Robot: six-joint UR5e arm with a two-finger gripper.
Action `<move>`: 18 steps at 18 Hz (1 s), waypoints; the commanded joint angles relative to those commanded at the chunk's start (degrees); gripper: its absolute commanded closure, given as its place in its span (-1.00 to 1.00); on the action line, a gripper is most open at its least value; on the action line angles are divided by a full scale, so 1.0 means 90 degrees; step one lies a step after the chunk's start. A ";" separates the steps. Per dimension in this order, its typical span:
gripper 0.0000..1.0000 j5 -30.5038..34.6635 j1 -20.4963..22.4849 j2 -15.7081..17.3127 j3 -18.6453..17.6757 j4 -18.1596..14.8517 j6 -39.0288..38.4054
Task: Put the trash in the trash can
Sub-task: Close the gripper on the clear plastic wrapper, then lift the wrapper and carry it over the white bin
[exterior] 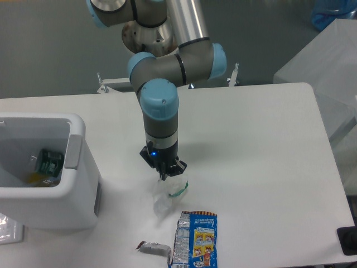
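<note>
My gripper hangs over the middle of the table, shut on the crumpled clear plastic wrapper with a green strip, which dangles below it just off the surface. On the table near the front edge lies the blue foil snack packet, and to its left the small silver wrapper. At the far left stands the white trash can, well apart from the gripper; something dark green and something yellow rest inside it.
The arm's base rises behind the gripper at the table's back edge. A translucent box stands off the table at the right. A black object sits at the front right corner.
</note>
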 joint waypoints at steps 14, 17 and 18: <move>0.79 -0.2432 0.0147 0.0186 0.1951 0.0049 -0.3845; 0.78 -0.2452 0.0108 0.0176 0.2391 0.0068 -0.4510; 0.77 -0.2510 0.0088 0.0186 0.2480 0.0059 -0.4637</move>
